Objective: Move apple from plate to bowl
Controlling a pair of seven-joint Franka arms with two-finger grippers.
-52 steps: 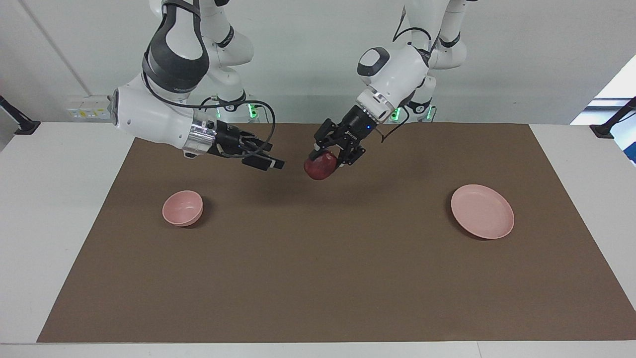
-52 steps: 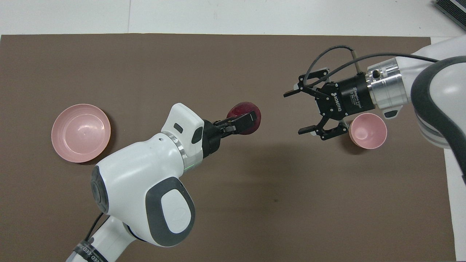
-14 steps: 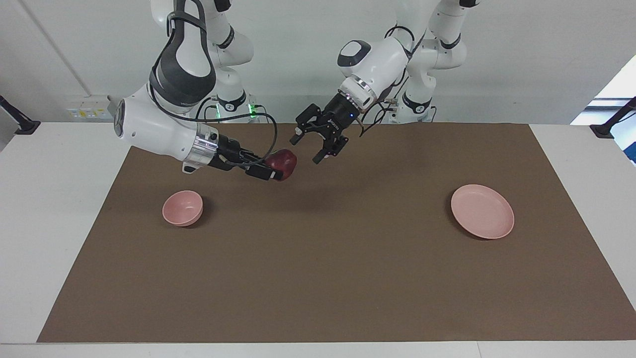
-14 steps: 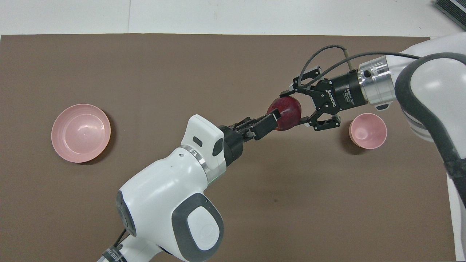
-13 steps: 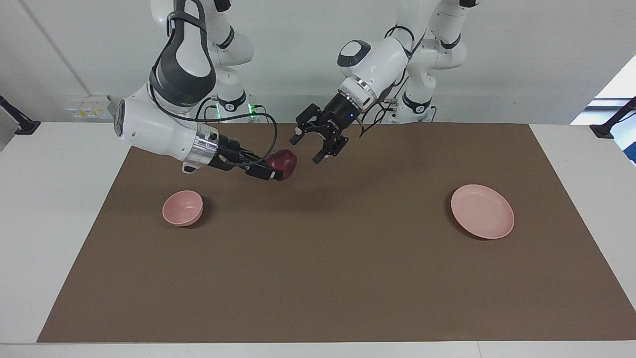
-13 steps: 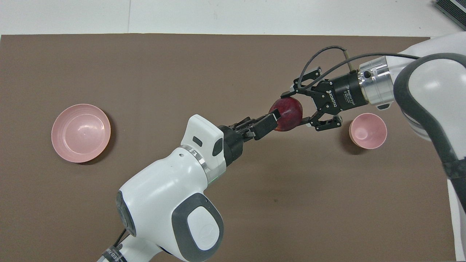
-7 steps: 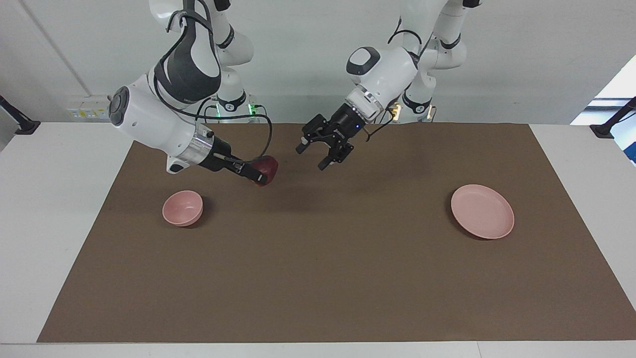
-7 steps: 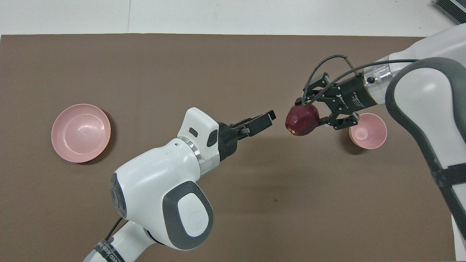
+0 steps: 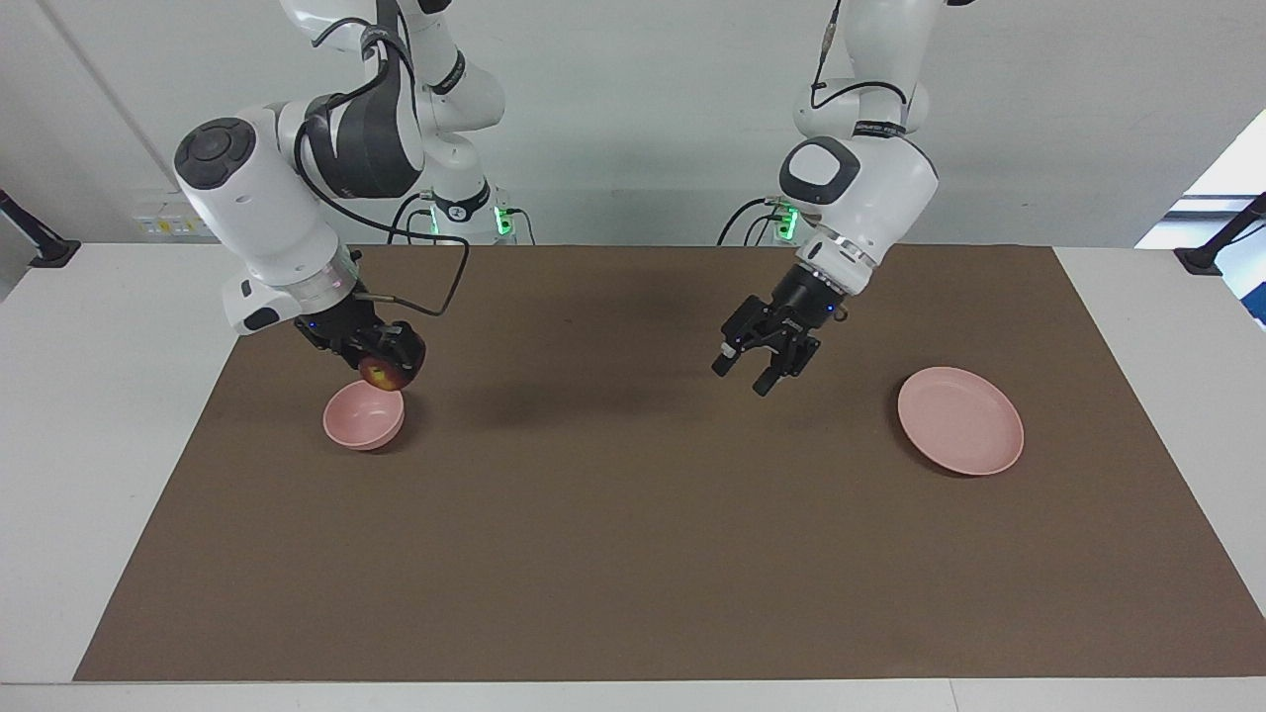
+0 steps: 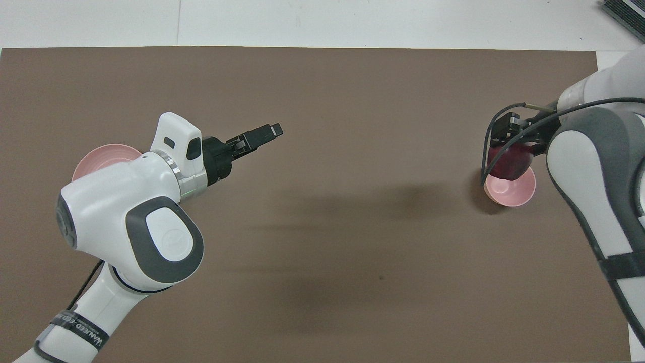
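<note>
The right tool (image 9: 381,364) holds the apple (image 9: 380,373) clamped between its fingers, well above the rim of the bowl (image 9: 363,415) at the right arm's end of the tabletop (image 9: 633,514). The apple seems to sit over the bowl's edge away from the robot, so a release here could clip the rim, tip the light bowl or send the fruit rolling away. The left tool (image 9: 757,361) hangs open and empty near the bare plate (image 9: 959,420), well apart. Nothing blocks the drop.
</note>
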